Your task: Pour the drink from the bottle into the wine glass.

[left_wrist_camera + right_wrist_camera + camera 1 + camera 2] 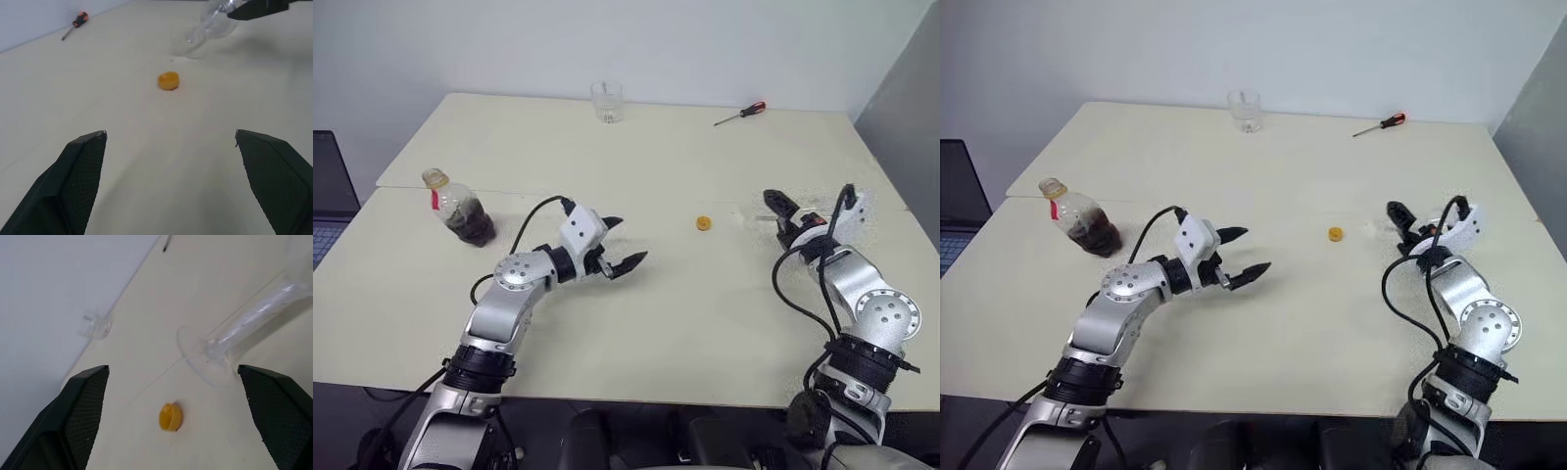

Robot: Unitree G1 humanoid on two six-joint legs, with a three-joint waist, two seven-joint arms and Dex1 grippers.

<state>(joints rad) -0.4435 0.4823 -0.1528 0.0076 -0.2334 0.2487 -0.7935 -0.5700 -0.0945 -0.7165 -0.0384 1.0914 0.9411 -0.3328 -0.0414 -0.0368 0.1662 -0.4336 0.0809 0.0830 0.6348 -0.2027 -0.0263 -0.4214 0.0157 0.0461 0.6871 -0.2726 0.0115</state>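
Note:
The bottle (pixel 457 209) stands uncapped at the table's left, with the dark drink (pixel 472 226) in its lower part. Its yellow cap (pixel 703 223) lies mid-table. The wine glass (pixel 244 323) appears to lie on its side at the right, its foot (pixel 198 357) toward the cap and its bowl (pixel 215 22) by my right gripper. My right gripper (pixel 785 221) is open, with the glass's stem and bowl just ahead of its fingers. My left gripper (pixel 619 247) hovers open and empty over the table between bottle and cap, well right of the bottle.
A short clear tumbler (pixel 607 101) stands at the table's far edge, and a red-handled screwdriver (pixel 741 114) lies at the far right. A laptop (pixel 328 196) sits off the table's left edge.

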